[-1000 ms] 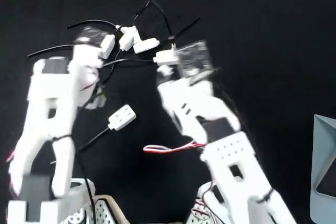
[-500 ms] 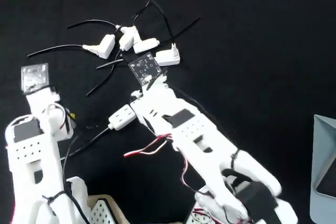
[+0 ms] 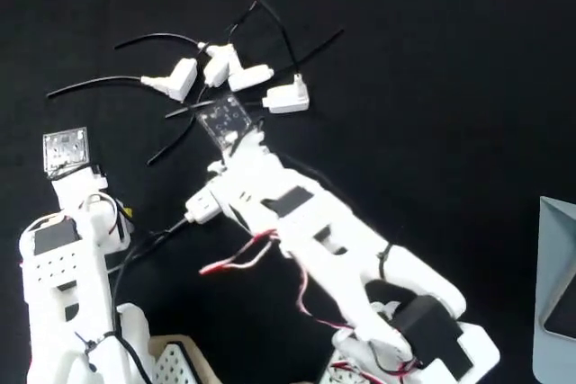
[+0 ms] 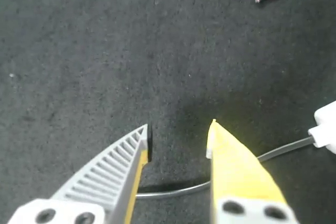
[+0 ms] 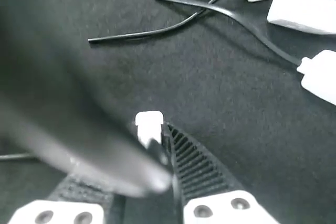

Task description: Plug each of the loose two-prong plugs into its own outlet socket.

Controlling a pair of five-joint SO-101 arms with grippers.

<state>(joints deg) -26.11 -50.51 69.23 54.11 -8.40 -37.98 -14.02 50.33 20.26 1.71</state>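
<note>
Several white two-prong plugs (image 3: 288,97) with black cables lie in a cluster at the back of the black table; the right wrist view sees them (image 5: 302,11) ahead of its gripper. A white outlet socket (image 3: 200,207) lies in the middle, partly under my right arm (image 3: 270,195). My right gripper (image 5: 157,129) hangs low over the cloth with its tips close together. A small white piece sits at them, but blur hides what it is. My left gripper (image 4: 178,135) is open over bare cloth at the near left, and a black cable (image 4: 173,190) runs beneath it.
A grey-blue box (image 3: 556,294) stands at the right edge. Loose black cables (image 3: 90,85) trail left from the plugs. A red and white wire (image 3: 238,261) hangs from the right arm. A white block (image 4: 325,127) on a cable lies beside the left gripper.
My left arm pulled back from the plugs to the near left. My right arm swung left from the plug cluster and now lies low over the socket.
</note>
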